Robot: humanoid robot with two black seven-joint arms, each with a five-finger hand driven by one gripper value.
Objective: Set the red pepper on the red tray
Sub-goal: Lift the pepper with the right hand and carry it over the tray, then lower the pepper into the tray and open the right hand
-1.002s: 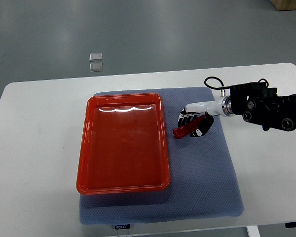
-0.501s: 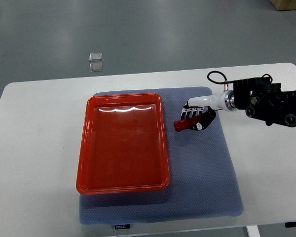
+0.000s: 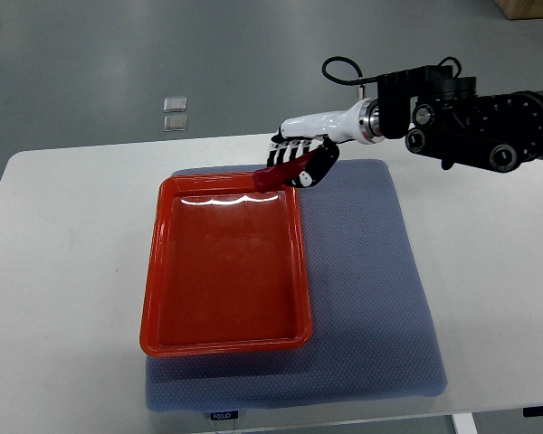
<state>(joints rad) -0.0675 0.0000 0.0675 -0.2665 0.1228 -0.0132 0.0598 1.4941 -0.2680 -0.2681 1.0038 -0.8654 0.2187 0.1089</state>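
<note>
One red tray [image 3: 226,267] lay empty on blue mat [image 3: 371,298], near edge of surface [image 3: 63,271]. Beyond, right hand [image 3: 300,163] gripped red pepper [image 3: 273,174] above tray's far right corner. Step: transport. Next move called for carrying inward over tray floor, lowering, releasing.

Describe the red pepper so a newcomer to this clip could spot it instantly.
Start at the big red tray on the grey mat. At the tray's far right corner, the right hand reaches in. The red pepper is the slim dark-red piece gripped there, the only thing held.
</note>
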